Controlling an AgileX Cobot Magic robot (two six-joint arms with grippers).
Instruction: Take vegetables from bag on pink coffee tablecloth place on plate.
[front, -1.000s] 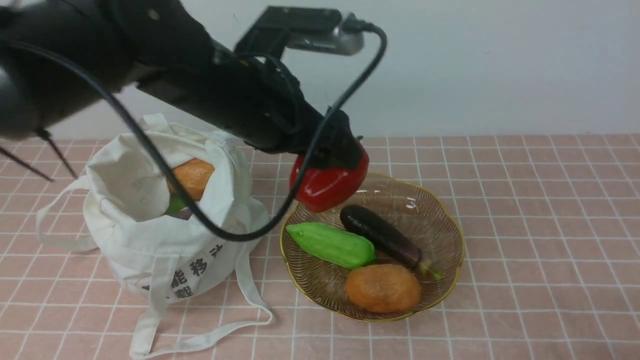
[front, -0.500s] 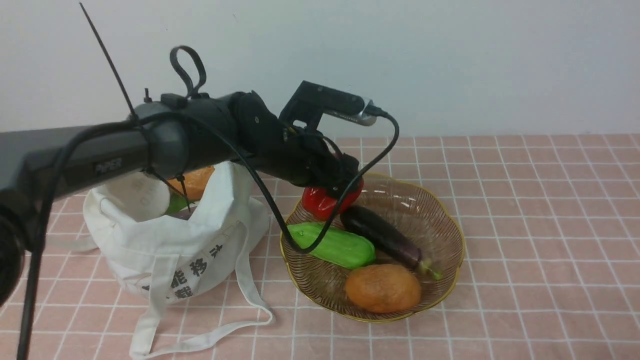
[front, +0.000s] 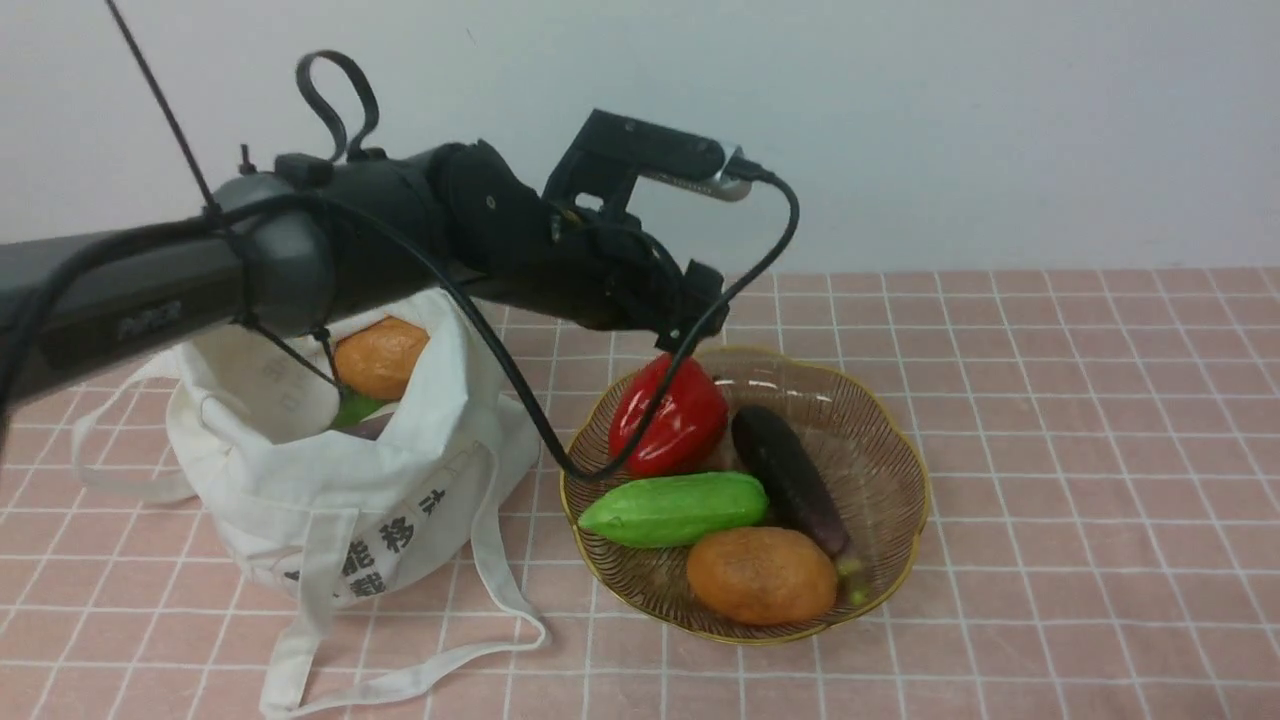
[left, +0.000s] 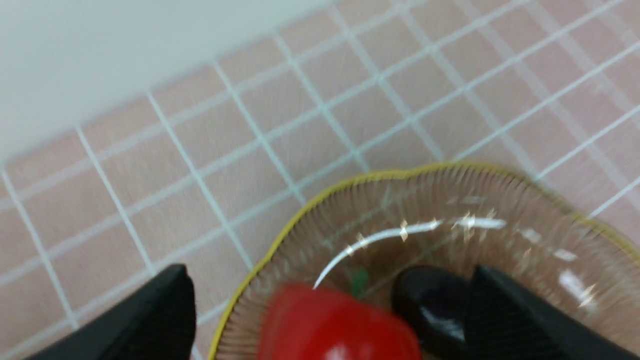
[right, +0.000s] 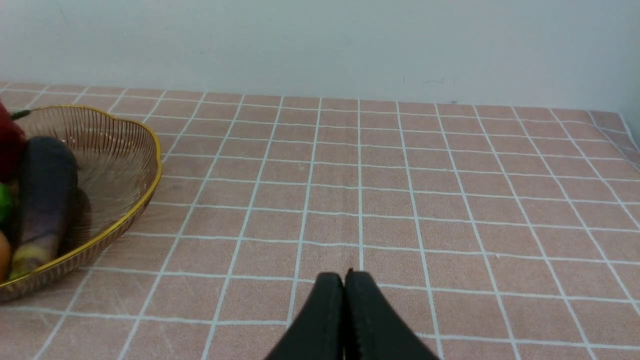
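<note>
Pepper (front: 668, 425) rests in plate (front: 870, 450) beside eggplant (front: 790, 475) and gourd (front: 675, 508), left claw (front: 705, 305) spread above.

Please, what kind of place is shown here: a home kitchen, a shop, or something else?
Probably a staged robot test table, not a real kitchen: a pink tablecloth against a bare wall, with a tote bag and a glass plate of glossy vegetables.

Matte black left arm (front: 150, 290), thick and tubular, faint grey lettering on the side. Glossy black cable (front: 796, 218) trailing off it, up into a silver-and-black wrist camera (front: 660, 160). Thin zip-tie tail (front: 160, 110) poking out, strap loop (front: 336, 57) too. Over on the right gripper (right: 344, 274): smooth black tapered fingers (right: 320, 325).
</note>
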